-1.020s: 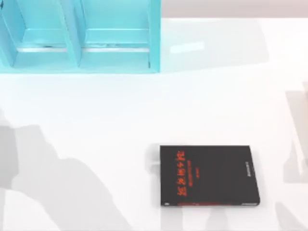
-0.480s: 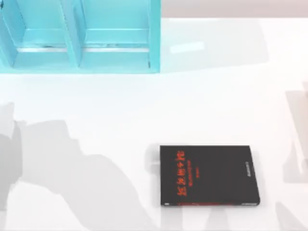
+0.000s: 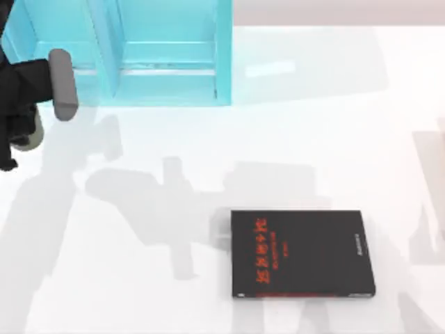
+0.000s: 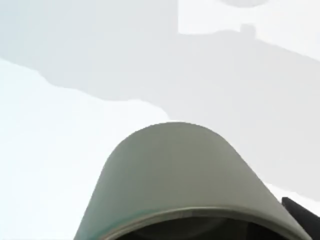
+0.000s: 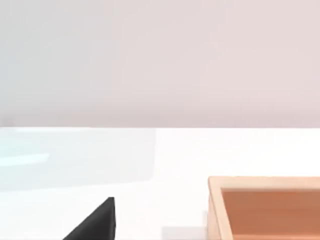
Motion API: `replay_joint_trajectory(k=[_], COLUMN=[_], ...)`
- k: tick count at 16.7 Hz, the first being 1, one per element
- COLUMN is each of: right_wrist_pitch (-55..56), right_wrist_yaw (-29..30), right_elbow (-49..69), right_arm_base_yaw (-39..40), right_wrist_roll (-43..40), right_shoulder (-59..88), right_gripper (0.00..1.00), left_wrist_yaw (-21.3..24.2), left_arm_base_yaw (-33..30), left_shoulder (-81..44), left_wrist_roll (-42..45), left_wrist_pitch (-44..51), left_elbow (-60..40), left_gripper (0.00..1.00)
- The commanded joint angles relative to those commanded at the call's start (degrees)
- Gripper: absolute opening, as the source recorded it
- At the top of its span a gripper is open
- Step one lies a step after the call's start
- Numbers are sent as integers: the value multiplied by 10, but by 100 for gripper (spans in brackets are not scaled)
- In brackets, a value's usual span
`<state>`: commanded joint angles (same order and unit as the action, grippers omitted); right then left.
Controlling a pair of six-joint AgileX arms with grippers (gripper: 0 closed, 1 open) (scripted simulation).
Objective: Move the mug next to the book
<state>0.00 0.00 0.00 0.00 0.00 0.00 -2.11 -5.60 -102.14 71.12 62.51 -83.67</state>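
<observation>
The black book (image 3: 302, 254) with red lettering lies flat on the white table, right of the middle and near the front edge. One black fingertip of my right gripper shows in the right wrist view. My left gripper (image 3: 17, 133) hangs at the far left edge of the top view, in front of the shelf, and the olive-grey mug (image 3: 29, 133) peeks out beneath the black arm. In the left wrist view the mug (image 4: 185, 175) sits right under the camera, lifted above the table, with a dark fingertip (image 4: 302, 216) against its side.
A turquoise shelf unit (image 3: 167, 66) with two open compartments stands at the back left. An open wooden box (image 5: 260, 181) shows in the right wrist view, to the right of the black fingertip. White table stretches between the left arm and the book.
My left arm has come into the top view at the far left, carrying the mug. Its shadow has spread rightward across the table. The book has not moved.
</observation>
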Motion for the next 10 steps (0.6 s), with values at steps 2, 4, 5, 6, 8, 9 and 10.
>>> replay_joint_trajectory(k=[2, 4, 5, 6, 8, 9, 10], right_wrist_pitch=[0, 0, 0, 0, 0, 0, 0], right_wrist_yaw=[0, 0, 0, 0, 0, 0, 0], right_elbow=[0, 0, 0, 0, 0, 0, 0], right_arm_base_yaw=[0, 0, 0, 0, 0, 0, 0], right_wrist_roll=[0, 0, 0, 0, 0, 0, 0], right_shoulder=[0, 0, 0, 0, 0, 0, 0], right_gripper=[100, 100, 100, 100, 100, 100, 100], left_wrist_yaw=[-5, -10, -12, -15, -19, -20, -20], left_arm_base_yaw=[-74, -145, -178, -210, -267, -291, -314], left_shoulder=[8, 11, 11, 11, 11, 11, 10], left_wrist_roll=[-139, -288, -364, -439, -588, -659, -727], left_wrist_pitch=[7, 17, 22, 27, 35, 37, 39], left_elbow=[-1, 1, 2, 4, 7, 8, 9], left_gripper=[0, 0, 0, 0, 0, 0, 0])
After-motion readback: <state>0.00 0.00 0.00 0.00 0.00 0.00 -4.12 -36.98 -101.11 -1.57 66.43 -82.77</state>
